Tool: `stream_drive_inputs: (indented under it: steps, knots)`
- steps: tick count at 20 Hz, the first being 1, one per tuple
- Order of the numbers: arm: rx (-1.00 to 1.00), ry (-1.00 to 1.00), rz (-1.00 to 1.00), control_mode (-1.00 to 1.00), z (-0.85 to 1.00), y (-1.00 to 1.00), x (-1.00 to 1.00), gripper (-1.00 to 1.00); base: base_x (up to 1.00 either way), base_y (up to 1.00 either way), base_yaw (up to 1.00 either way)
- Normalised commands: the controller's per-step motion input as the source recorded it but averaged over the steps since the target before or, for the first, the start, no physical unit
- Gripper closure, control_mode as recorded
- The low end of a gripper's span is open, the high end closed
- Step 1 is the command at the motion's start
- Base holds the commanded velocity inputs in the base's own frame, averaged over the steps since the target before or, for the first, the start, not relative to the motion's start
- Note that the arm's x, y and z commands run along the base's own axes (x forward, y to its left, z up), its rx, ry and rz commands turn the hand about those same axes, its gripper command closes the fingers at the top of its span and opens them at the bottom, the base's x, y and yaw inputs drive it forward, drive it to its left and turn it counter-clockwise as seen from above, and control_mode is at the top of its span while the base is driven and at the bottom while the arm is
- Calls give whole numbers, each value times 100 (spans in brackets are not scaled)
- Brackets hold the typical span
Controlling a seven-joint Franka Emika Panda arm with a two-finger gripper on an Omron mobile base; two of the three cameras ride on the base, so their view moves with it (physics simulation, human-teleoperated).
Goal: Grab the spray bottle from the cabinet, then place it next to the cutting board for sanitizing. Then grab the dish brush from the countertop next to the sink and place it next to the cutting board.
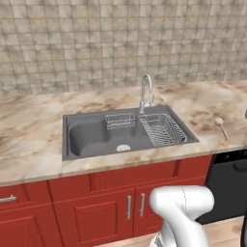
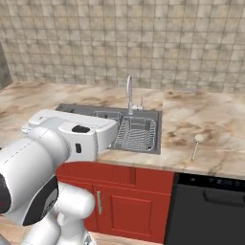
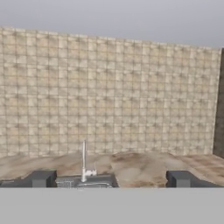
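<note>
Dish brush (image 1: 221, 127) is seen lying on the countertop (image 1: 29, 130) at right-centre of the left base frame, right of the sink (image 1: 91, 137), apart from it. Gripper (image 3: 112, 179) is held wide open, empty, aimed at the tiled wall (image 3: 109, 92).

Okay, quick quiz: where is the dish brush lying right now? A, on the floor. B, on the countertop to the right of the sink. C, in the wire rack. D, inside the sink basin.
B: the dish brush lies on the bare countertop, right of the sink and apart from its rim.
</note>
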Motion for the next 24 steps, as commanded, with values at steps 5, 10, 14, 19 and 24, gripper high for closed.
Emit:
stream_drive_inputs:
  steps: [5, 10, 14, 19, 24]
  knots:
    - [0, 0, 0, 100, 0, 0, 0, -100, 90, -72, 0]
    - [0, 0, 0, 100, 0, 0, 0, -100, 79, -82, 0]
    - [0, 0, 0, 100, 0, 0, 0, -100, 77, -42, 0]
    - [0, 0, 0, 100, 0, 0, 0, -100, 82, -21, 0]
    - [0, 0, 0, 100, 0, 0, 0, -100, 92, -33, 2]
